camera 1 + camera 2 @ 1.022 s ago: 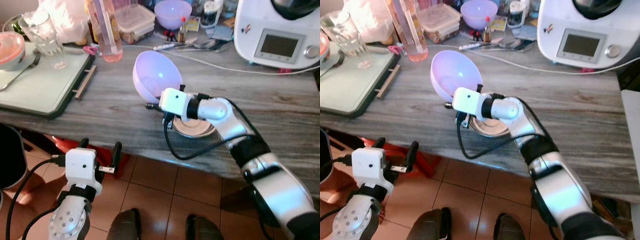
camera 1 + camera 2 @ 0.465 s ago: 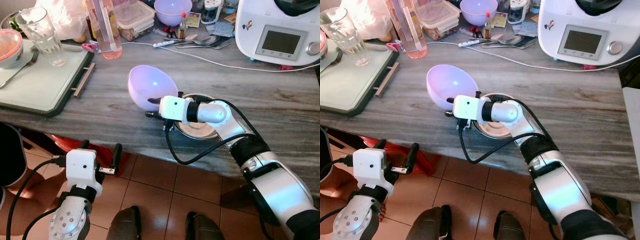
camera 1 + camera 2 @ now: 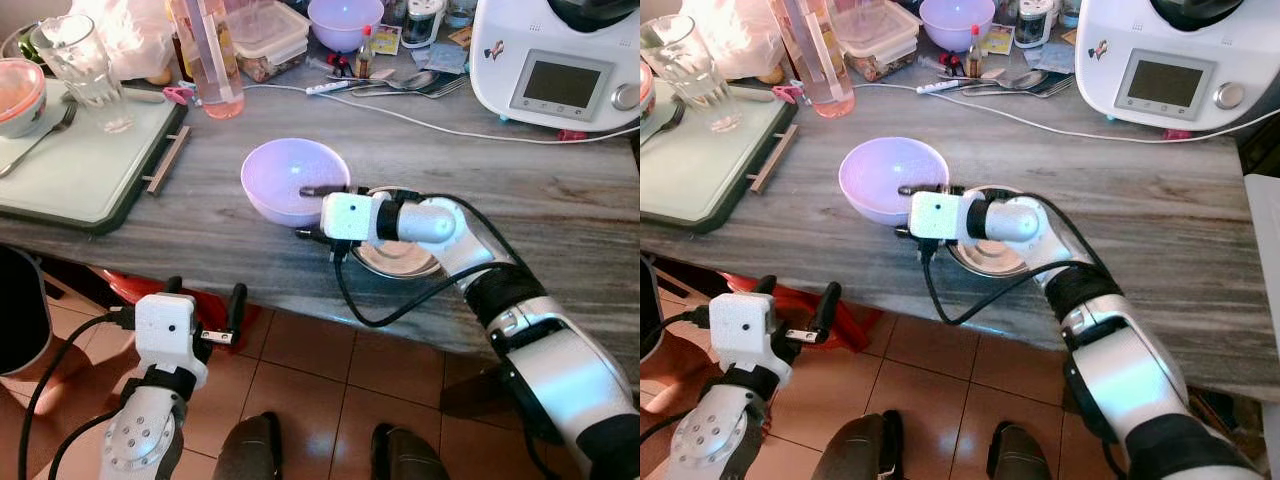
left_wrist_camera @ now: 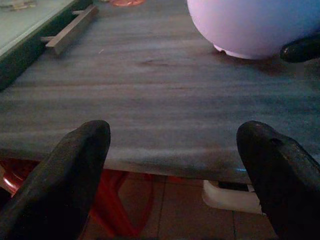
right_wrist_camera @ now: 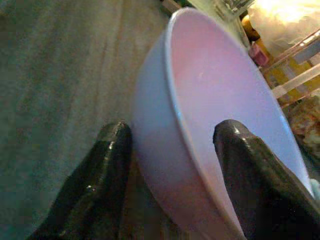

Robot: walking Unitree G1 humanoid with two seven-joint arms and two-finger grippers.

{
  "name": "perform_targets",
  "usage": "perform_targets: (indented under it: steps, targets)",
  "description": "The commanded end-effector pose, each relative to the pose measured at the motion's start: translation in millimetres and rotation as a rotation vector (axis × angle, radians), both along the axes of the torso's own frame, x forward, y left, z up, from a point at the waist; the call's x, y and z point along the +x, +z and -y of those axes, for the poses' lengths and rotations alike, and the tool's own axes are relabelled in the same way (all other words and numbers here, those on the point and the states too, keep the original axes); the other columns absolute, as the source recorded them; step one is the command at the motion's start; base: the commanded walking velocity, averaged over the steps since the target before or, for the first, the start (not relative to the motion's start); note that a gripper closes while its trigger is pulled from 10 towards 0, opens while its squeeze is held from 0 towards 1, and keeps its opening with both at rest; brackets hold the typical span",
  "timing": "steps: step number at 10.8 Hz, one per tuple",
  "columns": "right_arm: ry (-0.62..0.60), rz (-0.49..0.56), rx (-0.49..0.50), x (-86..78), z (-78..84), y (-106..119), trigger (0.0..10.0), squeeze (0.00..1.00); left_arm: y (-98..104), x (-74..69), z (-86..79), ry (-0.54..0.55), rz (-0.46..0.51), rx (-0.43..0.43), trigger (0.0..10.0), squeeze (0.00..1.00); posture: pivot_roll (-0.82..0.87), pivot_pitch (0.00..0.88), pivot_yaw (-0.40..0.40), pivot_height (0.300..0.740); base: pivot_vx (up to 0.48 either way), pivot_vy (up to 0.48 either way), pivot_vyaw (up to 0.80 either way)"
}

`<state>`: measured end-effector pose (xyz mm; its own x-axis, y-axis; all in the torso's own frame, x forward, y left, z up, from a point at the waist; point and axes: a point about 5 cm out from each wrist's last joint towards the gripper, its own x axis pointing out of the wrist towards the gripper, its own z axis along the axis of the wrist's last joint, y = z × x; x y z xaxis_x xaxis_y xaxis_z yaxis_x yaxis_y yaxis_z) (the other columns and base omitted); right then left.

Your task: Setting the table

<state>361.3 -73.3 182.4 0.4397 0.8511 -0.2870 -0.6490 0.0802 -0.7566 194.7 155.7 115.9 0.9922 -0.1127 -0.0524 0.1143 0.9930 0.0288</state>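
The right end effector has its fingers open astride the rim of a lilac bowl standing upright on the grey surface beside a metal dish; its wrist view shows one finger inside the wall, one outside. The left end effector hovers in front of the edge, fingers spread and empty. Two lilac bowls are counted, the second at the back.

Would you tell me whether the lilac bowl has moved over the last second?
Yes. The lilac bowl, released by the right gripper, has come down upright beside the metal dish.
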Motion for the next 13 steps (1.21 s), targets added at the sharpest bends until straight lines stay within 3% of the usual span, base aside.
perform_targets:
  steps: [1,4,7,11,12,13]
  targets:
    - [-0.005,0.023,-0.022,2.9,-1.3,6,10.0,1.00,-5,-0.9,1.2,-0.009,-0.030,-0.005,10.0,0.00,0.18,0.204,0.045,0.740,0.000,0.000,0.00]
    - [-0.040,0.050,0.000,6.9,1.6,14,10.0,1.00,-7,3.5,2.8,-0.009,-0.026,-0.009,10.0,0.00,0.17,0.183,0.038,0.740,0.000,0.000,0.00]
    - [-0.041,0.008,0.048,4.5,3.3,15,10.0,1.00,-9,7.6,3.5,-0.011,-0.023,-0.011,10.0,0.00,0.16,0.172,0.040,0.740,0.000,0.000,0.00]
    - [-0.095,0.071,0.238,-4.8,13.6,31,10.0,0.97,-9,12.9,2.8,-0.017,-0.011,-0.013,10.0,0.00,0.15,0.151,0.047,0.740,0.000,0.000,0.00]
    - [-0.140,0.103,0.285,-5.8,17.2,34,10.0,0.82,-9,13.8,2.8,-0.019,-0.009,-0.014,10.0,0.00,0.14,0.149,0.051,0.740,0.000,0.000,0.00]
    - [-0.192,0.138,0.363,-8.6,21.4,39,10.0,0.27,-9,14.3,3.2,-0.023,-0.007,-0.012,10.0,0.00,0.14,0.147,0.050,0.740,0.000,0.000,0.00]
